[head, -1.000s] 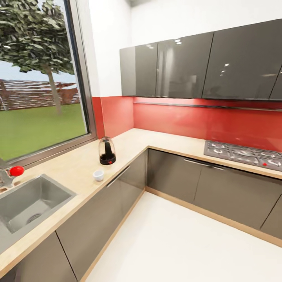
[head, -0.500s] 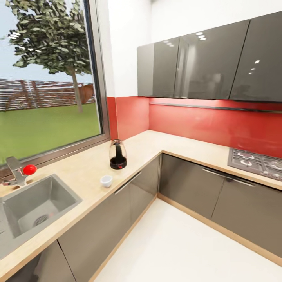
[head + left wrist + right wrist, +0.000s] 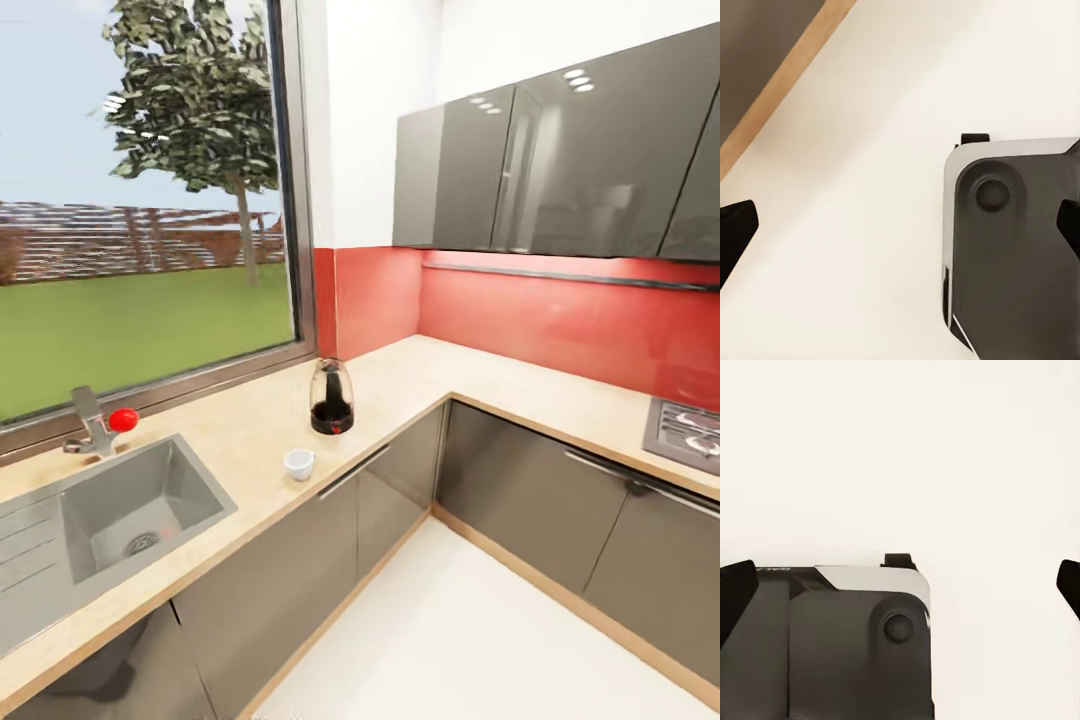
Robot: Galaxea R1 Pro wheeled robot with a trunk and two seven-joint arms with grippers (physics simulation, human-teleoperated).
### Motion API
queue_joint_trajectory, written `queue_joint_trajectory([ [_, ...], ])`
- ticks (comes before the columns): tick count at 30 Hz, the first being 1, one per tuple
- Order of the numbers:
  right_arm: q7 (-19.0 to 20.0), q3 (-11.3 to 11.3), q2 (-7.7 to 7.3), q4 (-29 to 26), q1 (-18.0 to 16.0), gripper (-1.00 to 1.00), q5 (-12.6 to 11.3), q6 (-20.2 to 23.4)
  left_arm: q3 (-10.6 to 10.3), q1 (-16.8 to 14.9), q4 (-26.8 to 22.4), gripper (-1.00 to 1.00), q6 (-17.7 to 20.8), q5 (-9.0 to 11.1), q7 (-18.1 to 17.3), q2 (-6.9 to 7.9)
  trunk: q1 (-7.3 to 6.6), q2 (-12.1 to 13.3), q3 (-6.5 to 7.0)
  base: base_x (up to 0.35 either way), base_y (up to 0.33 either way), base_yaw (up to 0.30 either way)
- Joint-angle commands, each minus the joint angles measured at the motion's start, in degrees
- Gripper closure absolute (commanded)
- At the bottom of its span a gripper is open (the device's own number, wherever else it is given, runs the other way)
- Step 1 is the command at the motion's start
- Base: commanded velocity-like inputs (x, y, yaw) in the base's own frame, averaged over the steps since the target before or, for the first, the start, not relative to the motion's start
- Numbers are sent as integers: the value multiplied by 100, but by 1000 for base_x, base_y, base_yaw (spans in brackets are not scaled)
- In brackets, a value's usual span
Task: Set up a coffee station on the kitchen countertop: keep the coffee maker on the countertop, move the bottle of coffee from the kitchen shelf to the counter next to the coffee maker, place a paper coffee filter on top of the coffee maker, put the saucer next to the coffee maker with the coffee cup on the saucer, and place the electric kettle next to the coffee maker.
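Mira: Nothing on the bench (image 3: 230, 440) has moved. The head camera has swung, so the whole picture has slid and the sink (image 3: 130, 510) now sits fuller in view. Kettle and cup keep their places relative to each other.

Tom: Where are the task's things?

Mira: On the window run of the bench, the electric kettle (image 3: 331, 398) stands upright, with its long axis vertical. The coffee cup (image 3: 298, 463) is near it but apart, toward the sink and close to the bench's front edge. I cannot tell which way the cup's handle points.

Tom: And the 2 claws?

Mira: Both are released and grasp nothing. The left claw (image 3: 900, 225) has its fingertips spread wide and looks down at pale floor (image 3: 870, 112) beside the robot's dark base (image 3: 1012, 255). The right claw (image 3: 900, 589) is spread the same way, over floor and base.

Tom: So which arm goes?

Mira: Kettle and cup lie ahead and to the left, well apart from either claw. I'd judge the left arm the nearer 1 once the base closes in.

Tom: Room to work?

Mira: Bare bench lies on both sides of the kettle, running on toward the corner and the hob (image 3: 690, 430). Open floor leads up to the cabinet fronts. The cup near the edge is the thing to mind.
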Motion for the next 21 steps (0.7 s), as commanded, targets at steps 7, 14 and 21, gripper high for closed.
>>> queue_joint_trajectory([
  [7,-19,-47,1,7,-1,-100,56,-17,52,-4,10,-100,-22,-59,10,0,2,-3,-2,1,-1,277],
  [14,-19,-47,1,7,-1,-100,56,-17,58,-4,10,-100,-22,-59,10,1,2,-3,-2,0,0,277],
  [21,-18,-47,1,8,-1,-100,56,-18,69,-4,18,-100,-22,-52,10,2,2,-3,-2,0,0,277],
])
